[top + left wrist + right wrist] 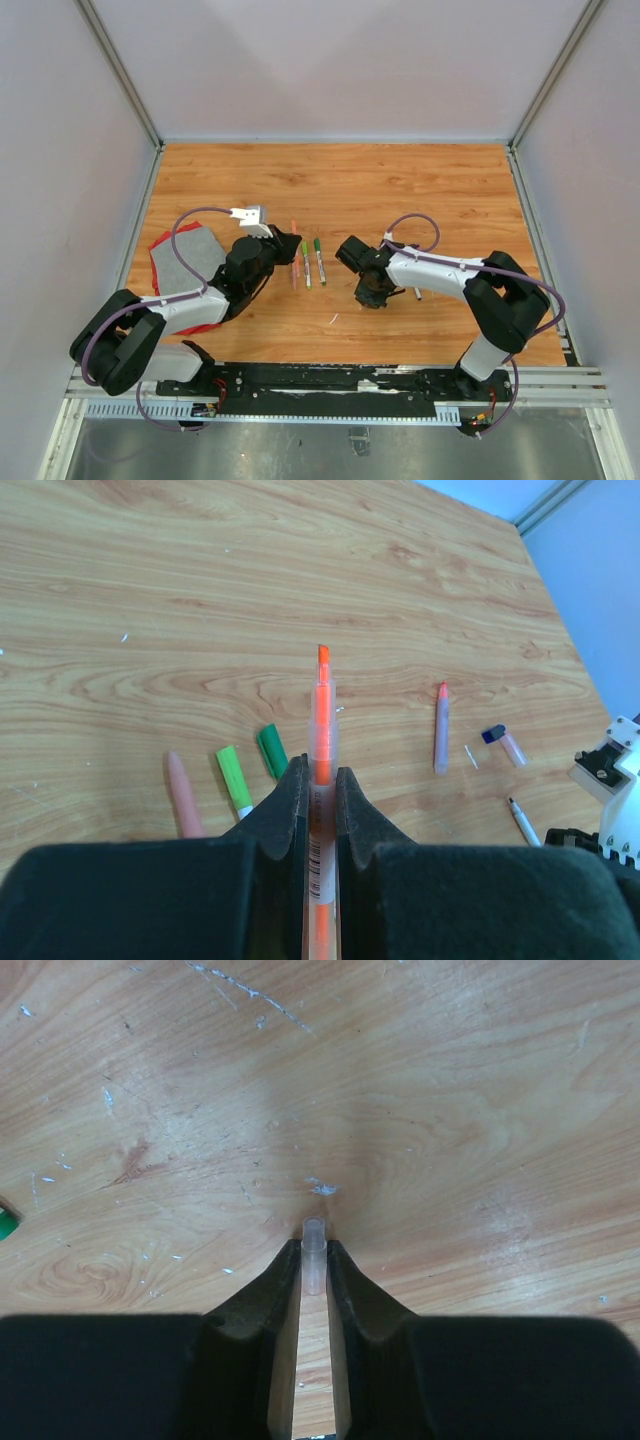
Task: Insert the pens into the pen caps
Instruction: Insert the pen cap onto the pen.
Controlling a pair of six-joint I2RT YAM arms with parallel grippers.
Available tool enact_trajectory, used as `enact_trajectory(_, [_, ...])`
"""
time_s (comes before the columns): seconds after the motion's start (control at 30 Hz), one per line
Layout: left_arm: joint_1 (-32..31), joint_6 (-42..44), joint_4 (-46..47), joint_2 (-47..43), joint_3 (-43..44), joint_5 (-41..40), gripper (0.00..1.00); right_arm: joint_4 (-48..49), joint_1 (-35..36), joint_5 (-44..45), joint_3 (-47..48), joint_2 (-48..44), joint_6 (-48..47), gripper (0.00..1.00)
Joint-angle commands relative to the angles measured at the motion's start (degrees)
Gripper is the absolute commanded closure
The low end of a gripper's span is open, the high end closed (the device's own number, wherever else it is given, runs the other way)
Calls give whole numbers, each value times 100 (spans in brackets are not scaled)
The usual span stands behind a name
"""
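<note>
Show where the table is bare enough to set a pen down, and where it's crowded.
Bare: the far table strip between back wall and arms, and the far right corner. Crowded: the middle, where loose pens lie between the left gripper, holding the orange pen, and the right gripper, on the clear cap; the cloth covers the near left.

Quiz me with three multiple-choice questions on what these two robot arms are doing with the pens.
1. Where is the clear cap?
A) on the floor
B) between the right gripper's fingertips
C) in the far corner

2. What colour is the tip of the pen in the left gripper?
A) orange
B) blue
C) black

3. The left gripper is:
A) wide open
B) shut and empty
C) shut on the pen

Answers:
1 B: the right wrist view shows it between the fingertips.
2 A: the orange tip sticks out past the fingers.
3 C: both fingers press the barrel.
</note>
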Motion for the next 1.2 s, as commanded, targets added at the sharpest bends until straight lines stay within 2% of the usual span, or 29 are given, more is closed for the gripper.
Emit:
enact_trajectory(0.0, [24,39,221,43,153,47,100,-140,-67,66,-111,186,-121,86])
enact_trajectory(0.23, [24,98,257,194,243,302,99,159,-112,223,-441,-447,-402,99])
enact_trajectory(0.43, [16,223,426,360,322,766,99,691,-309,498,-789,-1520,-1488,99])
enact_trajectory(0.53, [-9,272,428,462,402,931,99,1413,-467,239,-1142,-2171,-2690,99])
enact_trajectory(0.73, [-534,569,336,626,633,799,99,2294,-851,-642,-1585,-3146,-4294,99])
enact_trajectory(0.97, [-1159,793,371,883,847,677,100,2280,-1142,-197,-1494,-3556,-5200,99])
enact_trajectory(1.1, [-1335,859,452,948,882,709,100,2529,-1584,-1000,-1545,-3686,-5551,100])
enact_trajectory(1.17, [-1389,895,494,965,885,720,99,2574,-1785,-1367,-1545,-3755,-5443,100])
